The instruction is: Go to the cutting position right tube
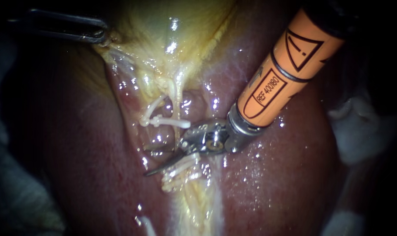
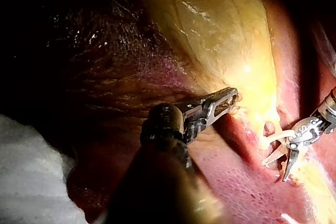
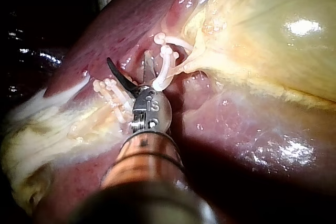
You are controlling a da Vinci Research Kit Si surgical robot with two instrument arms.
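Dark steel in the upper left of the endoscope view: the left instrument (image 1: 103,36) comes in from the left edge, and its pincer is clamped on the pale yellow rim of the gallbladder (image 1: 176,39). The left wrist view confirms it, both halves of the pincer pressed onto that yellow tissue with no gap. Moving to centre frame, the gallbladder narrows downward into wet, glistening strands, and there sits an upper group of white clips (image 1: 165,121), one lying almost level, another slanting up from it. Just below them a short bare stretch of tube (image 1: 162,140) shows, and under that a lower group of white clips (image 1: 181,171) lies on the yellow fatty band. From this view I cannot tell whether this is the right tube. Now the right instrument (image 3: 127,57): its orange shaft drops in from the upper right, the metal wrist sits just right of centre, and a thin curved blade reaches left and down across the bare stretch, between the two clip groups. The right wrist view shows the pincer open, two blades spread with a clear gap and gripping nothing, one blade beside each clip group. Whether either blade touches the tube I cannot tell. Dark red liver (image 1: 272,183) fills the right and lower frame.
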